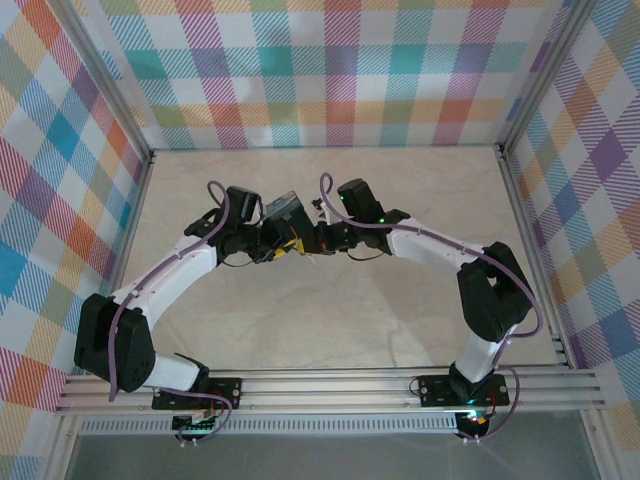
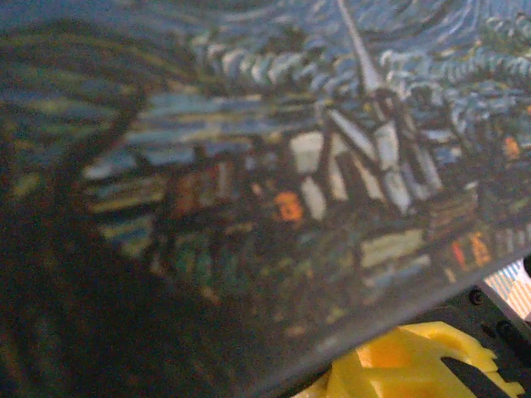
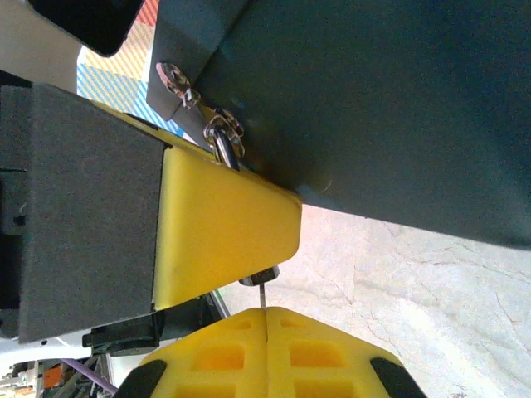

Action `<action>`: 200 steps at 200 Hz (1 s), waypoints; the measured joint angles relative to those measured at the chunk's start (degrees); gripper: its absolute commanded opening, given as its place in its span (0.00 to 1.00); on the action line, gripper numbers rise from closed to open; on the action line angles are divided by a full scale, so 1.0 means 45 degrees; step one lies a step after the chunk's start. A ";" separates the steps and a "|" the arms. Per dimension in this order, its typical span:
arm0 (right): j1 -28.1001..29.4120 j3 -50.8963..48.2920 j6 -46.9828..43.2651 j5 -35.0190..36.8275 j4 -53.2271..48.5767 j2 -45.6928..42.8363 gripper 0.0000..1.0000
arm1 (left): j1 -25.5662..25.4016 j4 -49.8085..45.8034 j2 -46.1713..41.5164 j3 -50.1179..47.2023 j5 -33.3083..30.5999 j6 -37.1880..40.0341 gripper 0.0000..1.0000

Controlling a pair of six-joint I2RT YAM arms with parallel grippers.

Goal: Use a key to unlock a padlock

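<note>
— So, how is the padlock (image 3: 373, 108) being kept where it is?

— It is judged to be clamped by the left gripper (image 1: 252, 238), whose fingers are closed part-way on the block. It is carried clear of the table (image 3: 398, 315), so close ahead of that wrist that the night-sky print on the case it hangs from is seen blurred.

— Why is it turned that way?

— Its dark end (image 3: 224, 240) is presented just beyond the fingertips of the right gripper (image 3: 265, 315), so that the keyway end is faced squarely. A small blackish end (image 3: 257, 278) is seen at the edge nearest those tips.

— And the key (image 3: 262, 296)?

— It is pinched between the right gripper's shut fingers, with only a thin shaft left proud of the tips. It is lined up with the seam between them, presumably so that a wrist roll can be passed straight into it. Its tip is touching or just entering the dark end; how deep it is seated cannot be told.

— What is called for next?

— Probably a gentle push, then a twist, while the block is braced by the left gripper. A slip of so thin a key is the risk to be watched.
</note>
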 measured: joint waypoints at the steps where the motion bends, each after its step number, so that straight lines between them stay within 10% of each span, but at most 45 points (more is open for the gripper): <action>1: 0.0000 0.0000 0.0000 0.0010 0.0000 0.0000 0.04 | 0.0000 -0.0005 0.0000 -0.0005 0.0000 0.0000 0.13; 84: 0.0087 -0.1137 0.0797 0.0831 0.2710 0.0005 0.02 | 0.0500 0.0928 -0.0189 -0.1360 0.1501 -0.1875 0.12; 200: 0.0112 -0.3240 0.2157 0.2220 0.4930 -0.0534 0.01 | 0.0583 0.0908 -0.0350 -0.1681 0.0170 -0.3507 0.19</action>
